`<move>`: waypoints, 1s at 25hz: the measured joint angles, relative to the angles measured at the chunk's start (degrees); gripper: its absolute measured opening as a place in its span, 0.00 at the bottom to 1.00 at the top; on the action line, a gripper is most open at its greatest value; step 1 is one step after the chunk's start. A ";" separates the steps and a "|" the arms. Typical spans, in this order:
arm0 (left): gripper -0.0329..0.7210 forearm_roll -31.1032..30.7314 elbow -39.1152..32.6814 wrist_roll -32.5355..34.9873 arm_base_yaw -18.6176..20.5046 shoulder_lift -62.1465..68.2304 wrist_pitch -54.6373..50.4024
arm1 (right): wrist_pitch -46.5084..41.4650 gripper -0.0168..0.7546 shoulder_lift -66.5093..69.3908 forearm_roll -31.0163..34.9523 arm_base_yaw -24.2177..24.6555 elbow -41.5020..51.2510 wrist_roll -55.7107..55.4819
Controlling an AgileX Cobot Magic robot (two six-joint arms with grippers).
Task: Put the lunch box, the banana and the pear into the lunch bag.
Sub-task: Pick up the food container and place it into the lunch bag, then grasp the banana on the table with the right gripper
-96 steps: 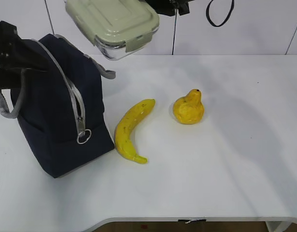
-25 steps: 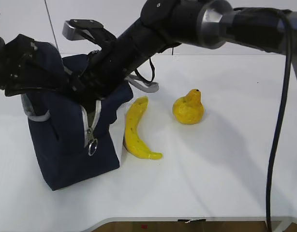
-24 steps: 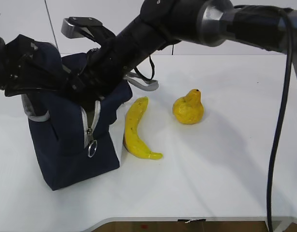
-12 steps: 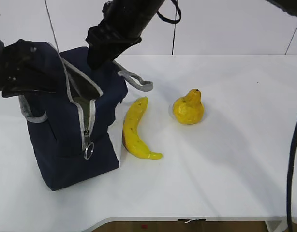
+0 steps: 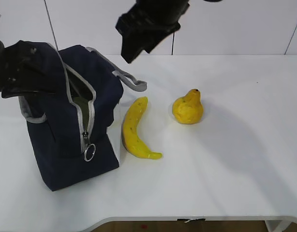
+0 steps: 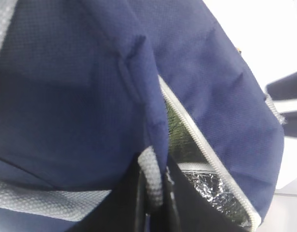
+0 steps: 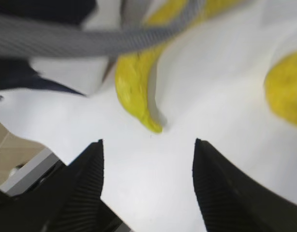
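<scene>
The left hand (image 6: 153,193) pinches the lunch bag (image 5: 66,125) rim near the bench's left edge; the right hand (image 7: 147,159) hangs wide open, empty. The banana (image 5: 134,128) and pear (image 5: 188,107) lie mid-bench, so the banana looks next, needing a descent

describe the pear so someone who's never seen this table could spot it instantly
Start at the navy lunch bag standing on the left of the white table. Right of it lies the long curved banana; further right sits the pear, apart from both. It's squat, lumpy, yellow-orange, with a dark stem tip.
</scene>
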State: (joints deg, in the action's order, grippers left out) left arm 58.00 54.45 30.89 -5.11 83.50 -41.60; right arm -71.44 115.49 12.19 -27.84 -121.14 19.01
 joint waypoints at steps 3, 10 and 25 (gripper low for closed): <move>0.07 -0.17 0.00 0.10 0.00 0.00 0.00 | 0.00 0.62 -2.02 0.91 2.13 7.80 -0.47; 0.07 -0.40 0.00 0.10 0.00 0.00 0.00 | 0.44 0.62 -2.77 8.80 7.54 23.13 -0.58; 0.07 -0.54 0.00 0.10 0.00 0.00 0.00 | 25.81 0.62 -2.77 31.93 7.81 42.27 24.21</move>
State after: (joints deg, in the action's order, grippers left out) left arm 57.47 54.45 30.99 -5.11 83.50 -41.60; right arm -45.63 112.71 44.11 -20.03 -78.87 43.22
